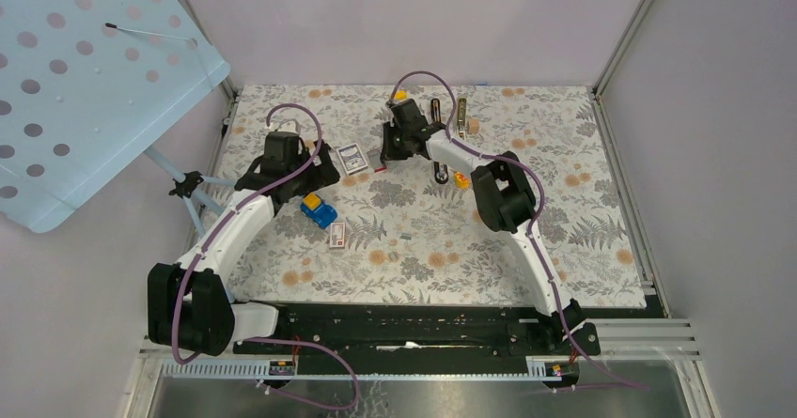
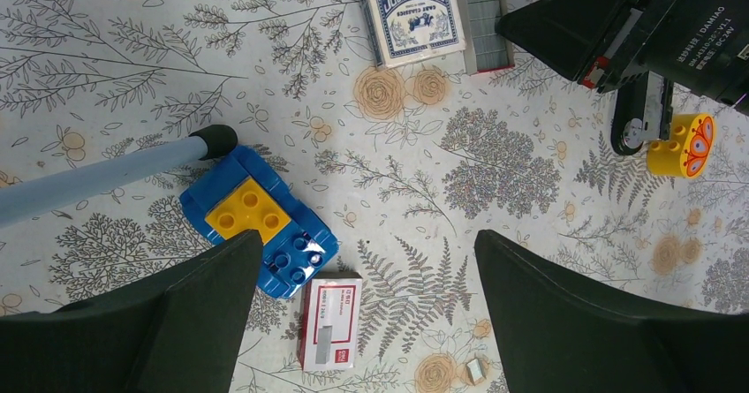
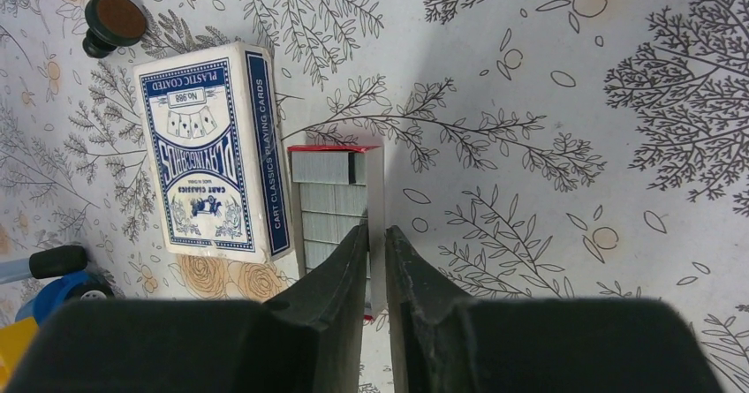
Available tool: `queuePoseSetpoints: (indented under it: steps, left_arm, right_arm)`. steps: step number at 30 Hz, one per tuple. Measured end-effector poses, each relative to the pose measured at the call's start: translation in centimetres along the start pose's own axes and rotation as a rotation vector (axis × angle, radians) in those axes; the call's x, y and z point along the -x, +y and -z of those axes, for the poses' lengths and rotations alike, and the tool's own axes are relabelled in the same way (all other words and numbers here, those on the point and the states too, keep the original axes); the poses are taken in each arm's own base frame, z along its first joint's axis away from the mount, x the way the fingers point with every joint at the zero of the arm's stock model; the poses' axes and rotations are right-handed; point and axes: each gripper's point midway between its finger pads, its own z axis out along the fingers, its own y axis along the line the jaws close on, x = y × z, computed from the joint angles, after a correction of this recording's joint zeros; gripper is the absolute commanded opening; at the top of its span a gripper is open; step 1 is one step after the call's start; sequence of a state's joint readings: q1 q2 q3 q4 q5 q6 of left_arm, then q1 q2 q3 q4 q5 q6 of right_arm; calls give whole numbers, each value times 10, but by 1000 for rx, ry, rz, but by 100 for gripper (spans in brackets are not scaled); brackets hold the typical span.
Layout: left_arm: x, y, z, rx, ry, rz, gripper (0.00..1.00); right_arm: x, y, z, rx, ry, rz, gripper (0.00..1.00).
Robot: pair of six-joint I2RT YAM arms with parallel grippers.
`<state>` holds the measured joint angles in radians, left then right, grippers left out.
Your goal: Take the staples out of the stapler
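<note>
Black stapler point(image 1: 435, 113) shows in overhead view and partly in left wrist view

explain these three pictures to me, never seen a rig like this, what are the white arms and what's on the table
These are two robot arms bolted to the near edge of a table with a flowery cover. The wide picture comes from a fixed camera above and behind them. The other two come from a small camera on each wrist, so the dark shapes at the bottom are that arm's own fingers. The left gripper is wide open and holds nothing; below it lie a blue and yellow brick toy and a closed staple box. The right gripper has its fingers almost together around a side wall of an open staple box, beside a pack of playing cards; whether they pinch it is unclear. The stapler lies at the far side.
</note>
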<state>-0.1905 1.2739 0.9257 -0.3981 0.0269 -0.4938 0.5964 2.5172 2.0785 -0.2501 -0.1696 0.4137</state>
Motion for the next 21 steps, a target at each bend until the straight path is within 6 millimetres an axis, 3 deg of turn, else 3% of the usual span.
queuePoseSetpoints:
  steps: [15, 21]
  left_arm:
    - [0, 1, 0, -7, 4, 8, 94]
    - [1, 1, 0, -10, 5, 11, 94]
  right_arm:
    - [0, 0, 0, 17, -23, 48, 1]
    - [-4, -2, 5, 15, -20, 67, 0]
